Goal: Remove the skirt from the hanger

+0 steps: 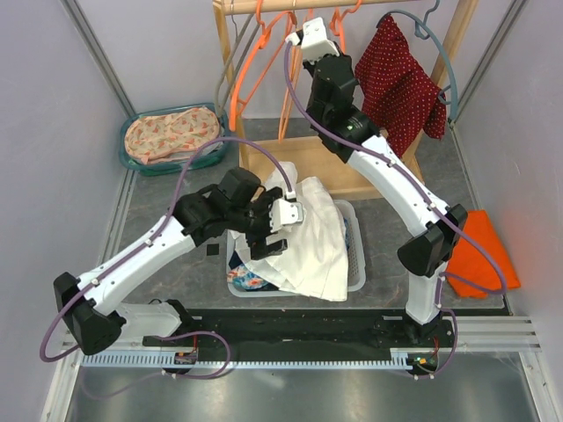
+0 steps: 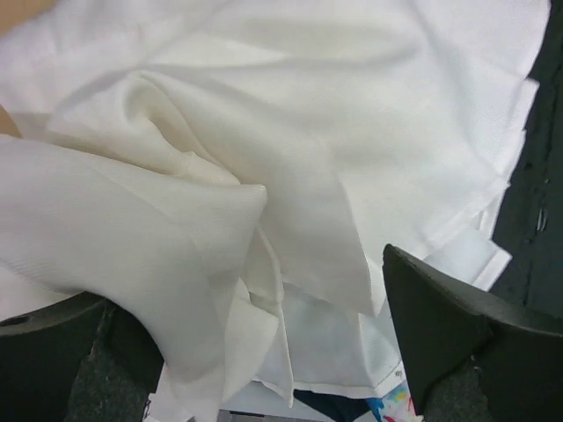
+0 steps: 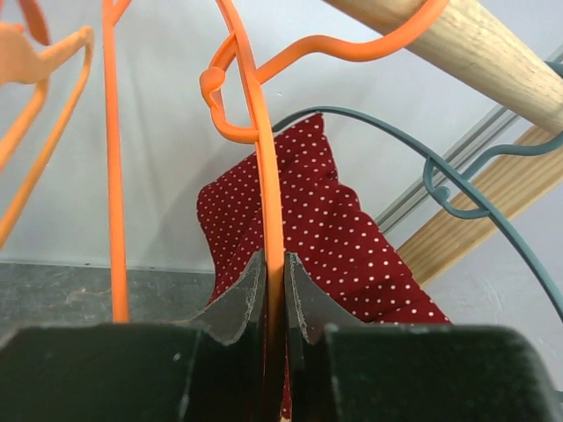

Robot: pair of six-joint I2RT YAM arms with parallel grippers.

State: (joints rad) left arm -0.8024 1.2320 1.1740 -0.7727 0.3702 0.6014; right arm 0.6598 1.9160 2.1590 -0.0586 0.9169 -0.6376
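1. Clamping a thin orange hanger (image 3: 268,176) between them, the jaws of the right gripper (image 3: 274,268) are pressed together on its sloping arm. The hold looks meant to steady the hanger while a garment comes away from it.
2. Jaws of the left gripper (image 1: 283,215) stand wide apart. Folds of the white pleated cloth skirt (image 2: 352,132) lie between them and drape over one finger, and nothing is pinched.
3. The skirt lies heaped over a white plastic laundry basket (image 1: 356,259) in the middle of the surface, well below the hangers. No part of it appears to touch the orange hanger, so by my reading it is already off.
4. The orange hanger hangs bare from a round wooden rail (image 3: 457,42). Next to it, a grey-green hanger (image 3: 352,112) carries a red cloth with white dots (image 3: 334,229), which sits behind the right jaws and apart from them.
5. Right arm: stretched up and away from its base, elbow bent, wrist raised to the rail at the back.
6. Left arm: reaching low and inward from its base, forearm roughly level, wrist turned down over the basket.
7. Judgement: what likely remains is to release the hanger and draw the left jaws clear of the skirt without dragging its folds along.
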